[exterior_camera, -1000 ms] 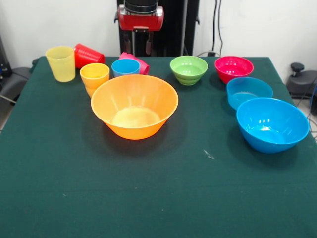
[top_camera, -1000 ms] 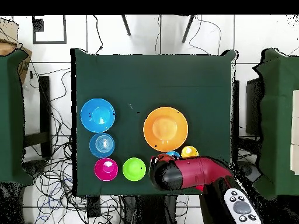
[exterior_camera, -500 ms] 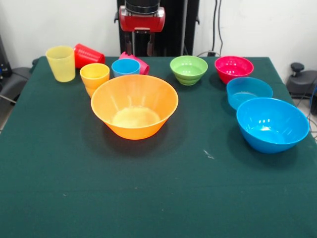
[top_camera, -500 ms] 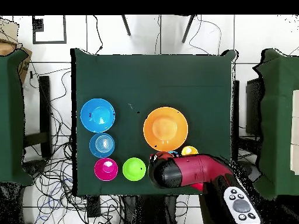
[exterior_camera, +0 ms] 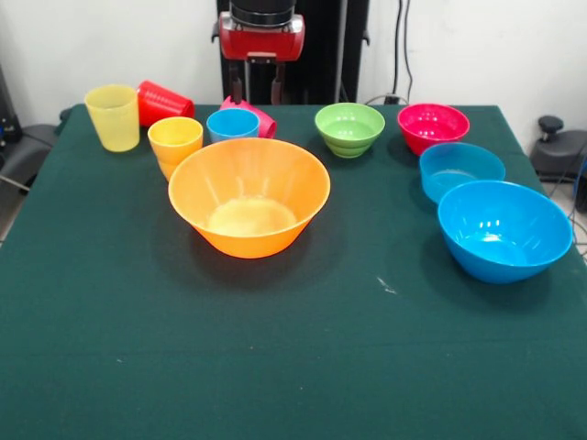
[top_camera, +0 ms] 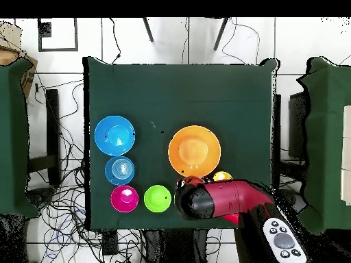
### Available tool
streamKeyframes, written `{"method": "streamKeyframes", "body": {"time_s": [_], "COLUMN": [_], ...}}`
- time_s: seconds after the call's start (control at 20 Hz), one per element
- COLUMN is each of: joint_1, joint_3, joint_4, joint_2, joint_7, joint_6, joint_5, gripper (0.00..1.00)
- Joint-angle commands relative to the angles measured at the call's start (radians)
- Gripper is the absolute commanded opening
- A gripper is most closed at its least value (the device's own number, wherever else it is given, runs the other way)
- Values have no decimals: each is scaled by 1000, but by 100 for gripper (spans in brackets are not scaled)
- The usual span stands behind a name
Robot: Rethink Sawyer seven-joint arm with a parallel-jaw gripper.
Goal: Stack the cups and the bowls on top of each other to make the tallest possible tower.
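**Nothing stacked: cups and bowls spread over the green tabletop**

In the front view the end effector (exterior_camera: 256, 89) hangs at the far edge of the tabletop (exterior_camera: 293, 367), its two dark fingers parted with open space between them, holding nothing. It sits just behind the light blue cup (exterior_camera: 232, 124) and the pink cup (exterior_camera: 257, 114), which lies on its side and is mostly hidden by the blue one.

The large orange bowl (exterior_camera: 249, 196) stands upright near the middle, in front of the cup group. Just behind its left rim is the orange cup (exterior_camera: 175, 143), upright. Further left stands the yellow cup (exterior_camera: 112, 116), and the red cup (exterior_camera: 163, 101) lies tipped over between the yellow and orange ones, towards the far edge.

On the right side the bowls stand apart from the cups: the green bowl (exterior_camera: 349, 128) and the magenta bowl (exterior_camera: 433, 126) along the far edge, the small blue bowl (exterior_camera: 461, 170) in front of the magenta one, and the large blue bowl (exterior_camera: 503, 230) nearest the camera, close beside the small blue one.

From overhead the red arm (top_camera: 226, 200) covers most of the cup group; only the yellow-orange rim of one cup (top_camera: 222, 177) and part of the red cup show beside it. A grey button panel is built into the robot's arm, and cables trail over the floor around the table.
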Motion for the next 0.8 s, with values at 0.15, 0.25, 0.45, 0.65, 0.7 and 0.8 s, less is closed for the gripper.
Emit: {"method": "streamKeyframes", "body": {"time_s": [0.15,0.25,0.45,0.65,0.7,0.8], "joint_1": [46,52,63,71,73,76], "joint_3": [56,48,35,25,22,17], "joint_4": [-86,-99,-116,-139,-146,-163], "joint_2": [132,151,172,199,209,228], "joint_7": [2,8,12,16,18,21], "joint_6": [78,70,77,79,79,82], "joint_5": [9,2,0,0,1,5], "gripper": [100,100,100,100,100,100]}}
